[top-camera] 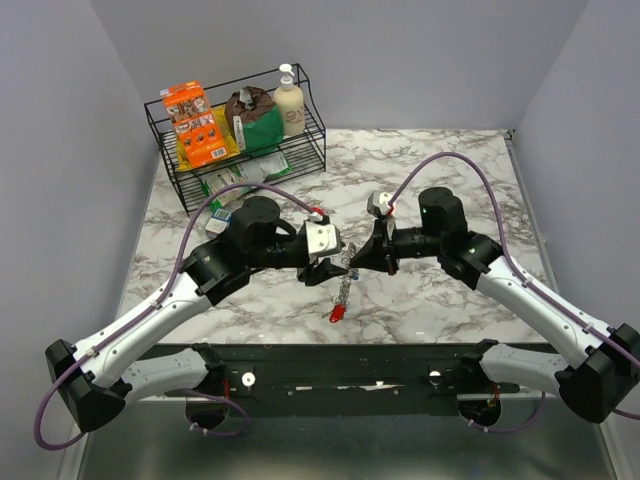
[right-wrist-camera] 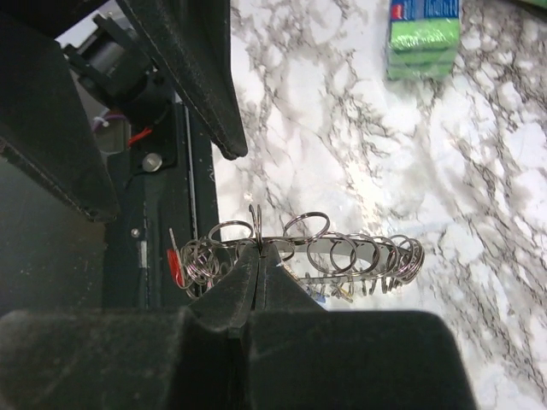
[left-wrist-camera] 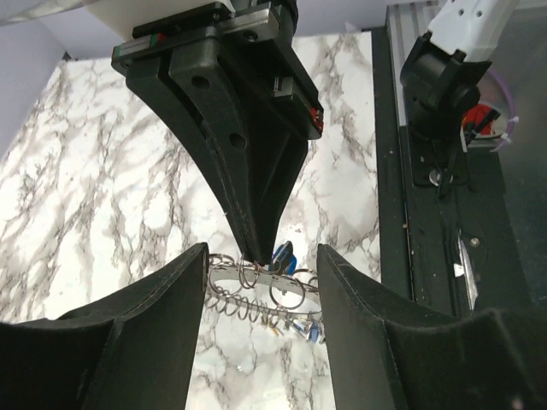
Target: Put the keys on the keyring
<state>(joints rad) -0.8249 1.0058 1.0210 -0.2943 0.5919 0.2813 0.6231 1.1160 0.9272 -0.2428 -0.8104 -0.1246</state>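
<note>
Plainly, the right gripper [right-wrist-camera: 259,254] pinches the keyring [right-wrist-camera: 342,252] tight, the left gripper [left-wrist-camera: 262,256] gapes astride it, and the keys [top-camera: 337,314] dangle largely hidden.

Wire basket [top-camera: 324,140] blocks the far-left corner. Both arms crowd mid-table, left gripper [top-camera: 325,268] and right gripper [top-camera: 360,258] tip to tip, with the keyring [top-camera: 345,285] trailing from them toward the near edge. Table [top-camera: 450,170] is bare and passable along the far edge right of the basket, the far-right corner and the right edge.
</note>
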